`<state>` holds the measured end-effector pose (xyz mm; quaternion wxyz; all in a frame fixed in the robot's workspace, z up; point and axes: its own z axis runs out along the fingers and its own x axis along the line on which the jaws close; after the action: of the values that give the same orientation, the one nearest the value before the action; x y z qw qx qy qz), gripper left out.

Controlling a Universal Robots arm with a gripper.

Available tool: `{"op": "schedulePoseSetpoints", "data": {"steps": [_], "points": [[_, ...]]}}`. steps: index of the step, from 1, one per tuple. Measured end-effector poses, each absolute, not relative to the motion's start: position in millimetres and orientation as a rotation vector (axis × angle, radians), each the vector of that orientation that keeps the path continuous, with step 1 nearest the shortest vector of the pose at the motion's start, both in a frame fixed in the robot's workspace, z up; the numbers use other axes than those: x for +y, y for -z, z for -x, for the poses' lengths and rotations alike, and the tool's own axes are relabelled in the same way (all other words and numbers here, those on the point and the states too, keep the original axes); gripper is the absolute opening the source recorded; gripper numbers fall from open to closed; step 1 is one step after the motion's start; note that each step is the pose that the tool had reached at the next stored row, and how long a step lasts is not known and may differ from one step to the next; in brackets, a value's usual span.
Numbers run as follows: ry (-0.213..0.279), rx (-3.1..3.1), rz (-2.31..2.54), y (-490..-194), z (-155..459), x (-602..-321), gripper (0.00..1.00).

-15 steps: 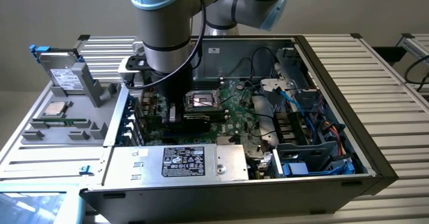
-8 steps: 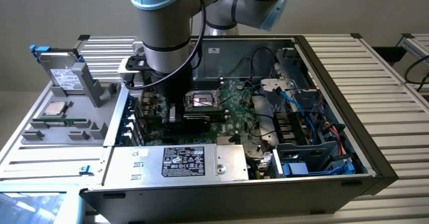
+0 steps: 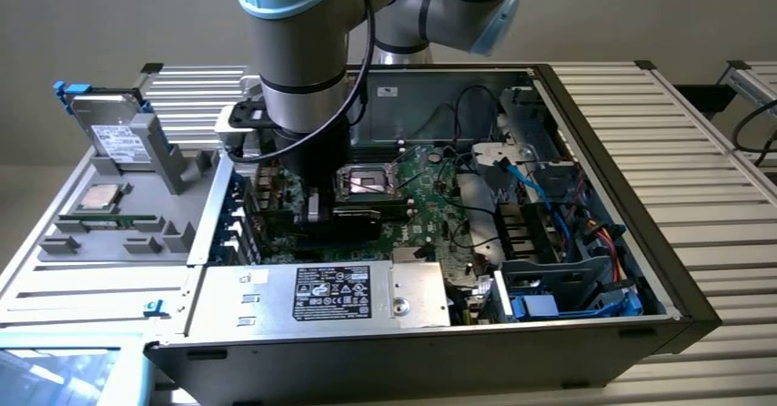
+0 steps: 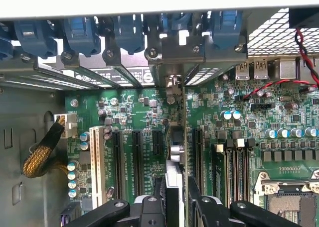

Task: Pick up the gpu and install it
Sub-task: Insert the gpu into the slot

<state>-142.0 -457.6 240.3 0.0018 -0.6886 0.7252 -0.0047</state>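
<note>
My gripper (image 4: 175, 199) is shut on the gpu (image 4: 173, 172). I see the card edge-on, a thin strip standing upright between the two black fingers (image 4: 155, 199). Its silver end bracket (image 4: 172, 82) reaches the row of rear slot openings in the case wall. The card stands over the green motherboard (image 4: 139, 112), between the black expansion slots (image 4: 157, 142) and the longer slot (image 4: 197, 152). I cannot tell whether its edge sits in a slot. In the exterior view my gripper (image 3: 318, 213) is low inside the open computer case (image 3: 656, 251), beside the CPU socket (image 3: 364, 183).
Blue slot latches (image 4: 124, 33) line the case wall above the bracket. A yellow braided cable (image 4: 42, 152) lies off to one side. The power supply (image 3: 352, 292) sits at the case front, blue cables (image 3: 547, 187) on the exterior view's right. A silver drive (image 3: 116, 137) stands in the grey holder (image 3: 122, 233) outside.
</note>
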Motion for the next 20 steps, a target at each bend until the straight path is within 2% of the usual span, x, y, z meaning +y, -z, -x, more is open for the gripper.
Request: {"op": "schedulePoseSetpoints", "data": {"steps": [20], "points": [[0.012, 2.276, 2.162, -240.6, 140.4, -457.8, 0.28]]}}
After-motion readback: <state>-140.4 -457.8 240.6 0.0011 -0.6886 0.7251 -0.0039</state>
